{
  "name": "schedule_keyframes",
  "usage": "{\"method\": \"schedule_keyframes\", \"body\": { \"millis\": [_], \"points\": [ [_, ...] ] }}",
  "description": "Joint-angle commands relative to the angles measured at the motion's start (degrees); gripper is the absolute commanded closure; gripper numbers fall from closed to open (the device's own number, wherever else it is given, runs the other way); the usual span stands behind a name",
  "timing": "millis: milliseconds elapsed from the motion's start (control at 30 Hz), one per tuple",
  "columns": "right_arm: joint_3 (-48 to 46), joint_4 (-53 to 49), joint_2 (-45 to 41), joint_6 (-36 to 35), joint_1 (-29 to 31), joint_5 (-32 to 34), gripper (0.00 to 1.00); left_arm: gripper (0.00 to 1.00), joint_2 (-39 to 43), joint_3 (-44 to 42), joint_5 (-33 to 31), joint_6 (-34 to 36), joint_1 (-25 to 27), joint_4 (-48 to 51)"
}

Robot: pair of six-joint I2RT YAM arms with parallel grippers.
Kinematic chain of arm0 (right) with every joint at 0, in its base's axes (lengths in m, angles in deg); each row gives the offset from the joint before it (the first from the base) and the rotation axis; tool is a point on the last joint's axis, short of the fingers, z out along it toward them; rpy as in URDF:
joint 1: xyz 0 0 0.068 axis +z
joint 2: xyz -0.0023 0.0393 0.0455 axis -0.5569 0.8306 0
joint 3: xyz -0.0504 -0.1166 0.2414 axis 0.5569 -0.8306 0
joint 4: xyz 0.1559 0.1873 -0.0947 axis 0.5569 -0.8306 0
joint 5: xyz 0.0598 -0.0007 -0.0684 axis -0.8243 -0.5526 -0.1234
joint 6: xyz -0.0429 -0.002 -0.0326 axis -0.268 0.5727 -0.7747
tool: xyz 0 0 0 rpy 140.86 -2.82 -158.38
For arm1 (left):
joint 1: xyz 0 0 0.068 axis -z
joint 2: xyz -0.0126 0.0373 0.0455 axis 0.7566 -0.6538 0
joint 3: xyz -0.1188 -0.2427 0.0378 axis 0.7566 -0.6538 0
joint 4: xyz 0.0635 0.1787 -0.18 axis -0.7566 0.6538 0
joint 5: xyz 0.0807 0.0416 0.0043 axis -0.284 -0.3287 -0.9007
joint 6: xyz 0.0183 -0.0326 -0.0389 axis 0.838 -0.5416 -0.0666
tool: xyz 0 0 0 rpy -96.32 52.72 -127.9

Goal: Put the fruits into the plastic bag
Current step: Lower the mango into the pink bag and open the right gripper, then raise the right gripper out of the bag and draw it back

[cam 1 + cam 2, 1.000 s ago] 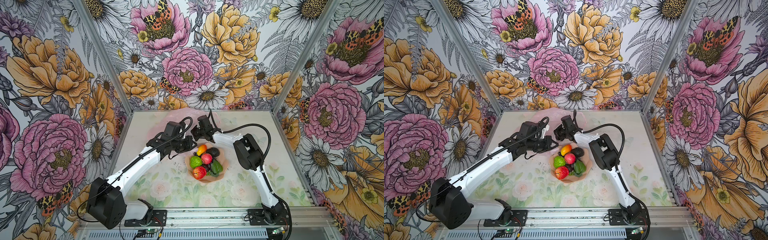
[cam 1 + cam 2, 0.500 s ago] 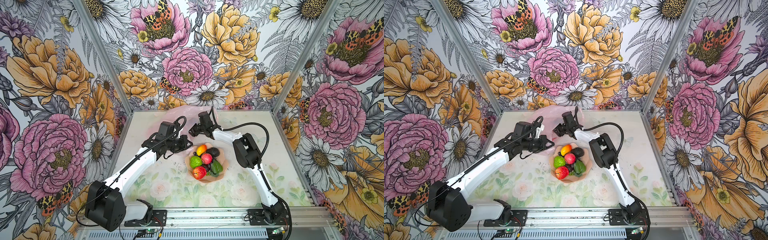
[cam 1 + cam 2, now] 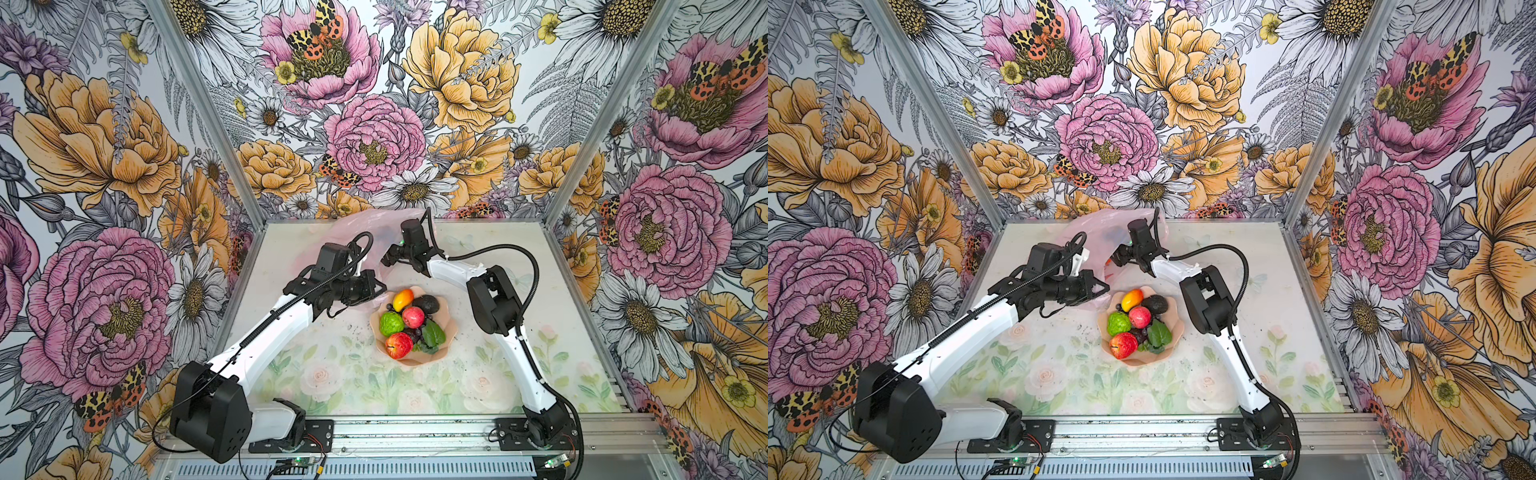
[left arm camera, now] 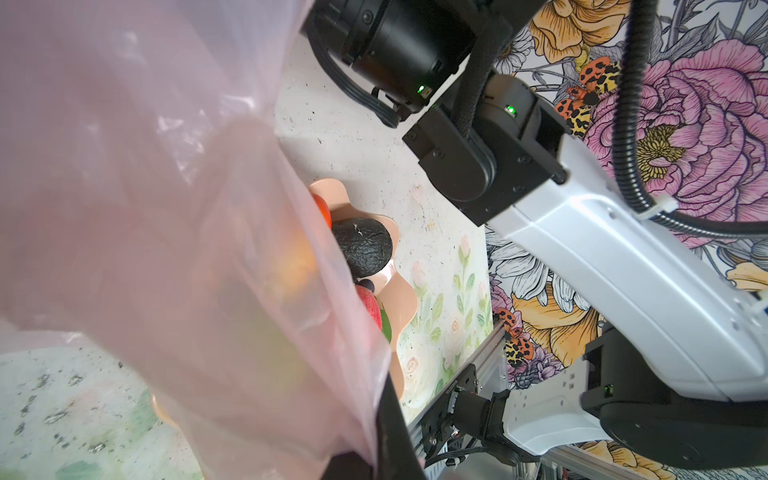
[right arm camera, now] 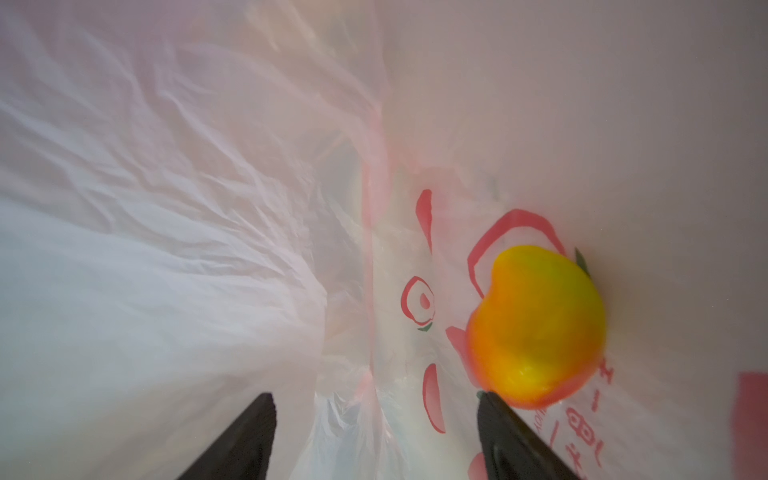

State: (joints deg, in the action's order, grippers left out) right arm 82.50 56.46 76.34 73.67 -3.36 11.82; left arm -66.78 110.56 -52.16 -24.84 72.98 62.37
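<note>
Floral-print table (image 3: 332, 374), task early: one orange-yellow toy mango (image 5: 536, 324) inside the thin pale-pink plastic bag (image 3: 355, 230), right end effector (image 5: 374, 399) spread wide beside it, left end effector (image 3: 376, 287) pinching the bag's edge, six glossy toy fruits (image 3: 411, 318) waiting in peach faceted bowl (image 3: 419, 360).

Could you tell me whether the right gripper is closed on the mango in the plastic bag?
No, the right gripper has its fingers wide apart, and the mango lies on the plastic bag beside one.
</note>
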Motion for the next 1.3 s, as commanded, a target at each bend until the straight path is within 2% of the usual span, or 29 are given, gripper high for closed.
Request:
{"method": "schedule_keyframes", "body": {
  "millis": [0, 300, 433, 667, 1267],
  "points": [
    [2.27, 3.82, -0.74, 0.22, -0.66, -1.45, 0.22, 1.0, 1.85, -0.23, 0.26, 0.53, -0.67, -1.55],
    [2.58, 2.24, -2.62, -0.12, -0.94, -3.45, 0.19, 1.0, 3.82, -1.89, -1.23, -0.57, -2.1, -1.66],
    [3.29, 0.73, -3.54, -0.31, -0.78, -4.93, 0.11, 1.0, 4.58, -2.56, -1.31, -1.06, -2.55, -2.2],
    [4.08, -10.12, -6.67, -4.93, -0.42, -7.65, 0.01, 1.0, 5.39, -4.08, -1.42, -1.63, -3.16, -3.06],
    [-5.17, -21.71, -17.24, -13.0, -0.38, -11.53, 0.01, 1.0, 8.0, -6.89, -1.31, -2.74, -5.78, -4.21]
  ]
}}
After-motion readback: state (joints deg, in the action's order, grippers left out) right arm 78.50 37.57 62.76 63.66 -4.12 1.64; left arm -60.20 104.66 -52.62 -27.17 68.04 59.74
